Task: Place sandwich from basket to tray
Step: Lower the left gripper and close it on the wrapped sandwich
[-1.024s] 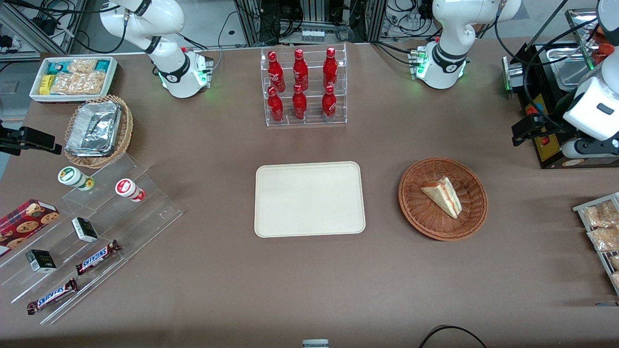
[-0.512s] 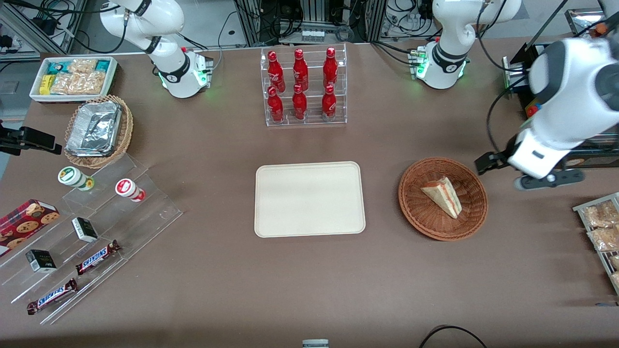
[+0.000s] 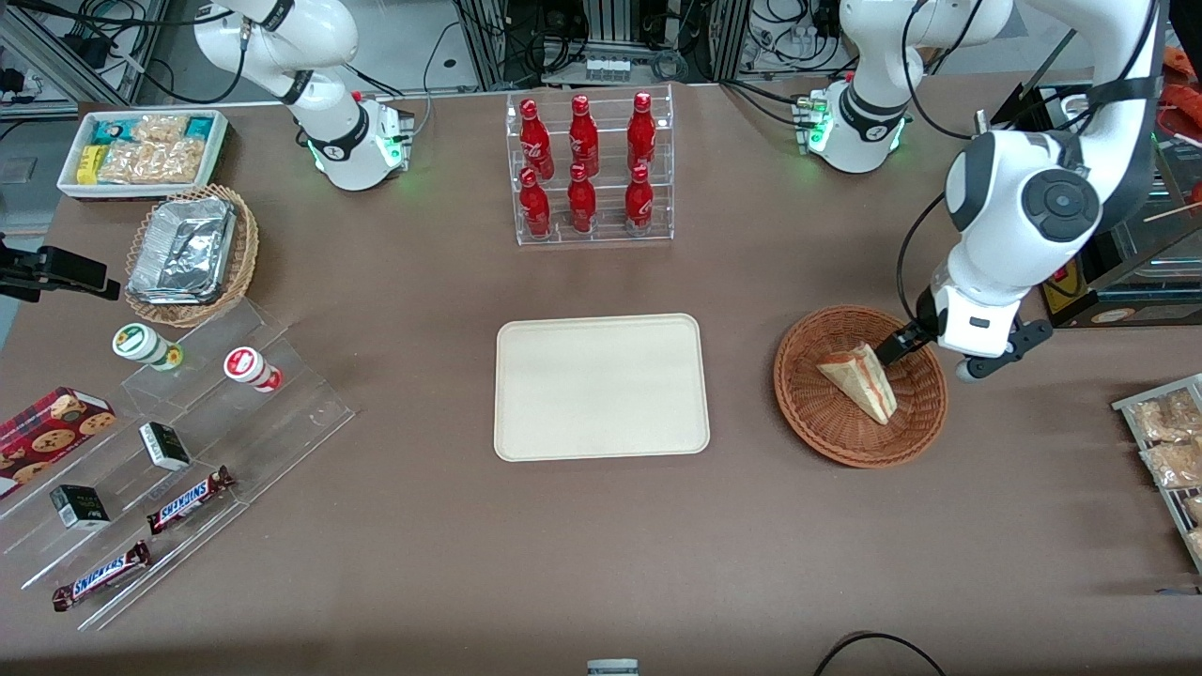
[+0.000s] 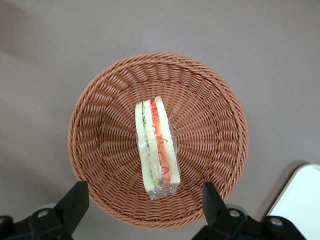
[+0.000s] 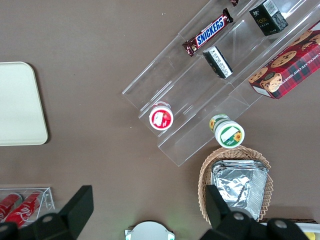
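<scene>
While the tray (image 3: 601,387) waits bare, the basket (image 3: 826,427) holds the sandwich (image 4: 157,146). Above it hangs the gripper (image 4: 145,200), spread wide. If it squeezes hard, the soft bread could squash.

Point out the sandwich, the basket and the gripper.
sandwich (image 4: 157,146), left wrist view, on its striped cut edge.
basket (image 3: 809,404), front view, on its woven wall.
gripper (image 4: 145,200), left wrist view, midway between its open fingertips, above the basket.
</scene>
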Controlling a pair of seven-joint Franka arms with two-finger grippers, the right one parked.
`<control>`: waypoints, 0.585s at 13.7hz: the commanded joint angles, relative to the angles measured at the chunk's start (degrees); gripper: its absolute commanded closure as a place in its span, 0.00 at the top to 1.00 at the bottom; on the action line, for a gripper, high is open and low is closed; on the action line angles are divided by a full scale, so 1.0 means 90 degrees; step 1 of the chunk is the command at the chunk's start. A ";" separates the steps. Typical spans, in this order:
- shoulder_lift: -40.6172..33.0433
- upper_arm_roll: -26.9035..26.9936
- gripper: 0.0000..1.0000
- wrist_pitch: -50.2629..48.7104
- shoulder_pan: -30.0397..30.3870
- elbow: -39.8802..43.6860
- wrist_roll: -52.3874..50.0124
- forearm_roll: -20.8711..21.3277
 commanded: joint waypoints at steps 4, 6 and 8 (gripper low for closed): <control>0.0349 0.0033 1.00 0.1193 -0.0265 -0.0673 -0.0787 0.0102; 0.0574 0.0033 1.00 0.1398 -0.0285 -0.0731 -0.0787 0.0102; 0.0799 0.0033 1.00 0.1691 -0.0304 -0.0800 -0.0768 0.0111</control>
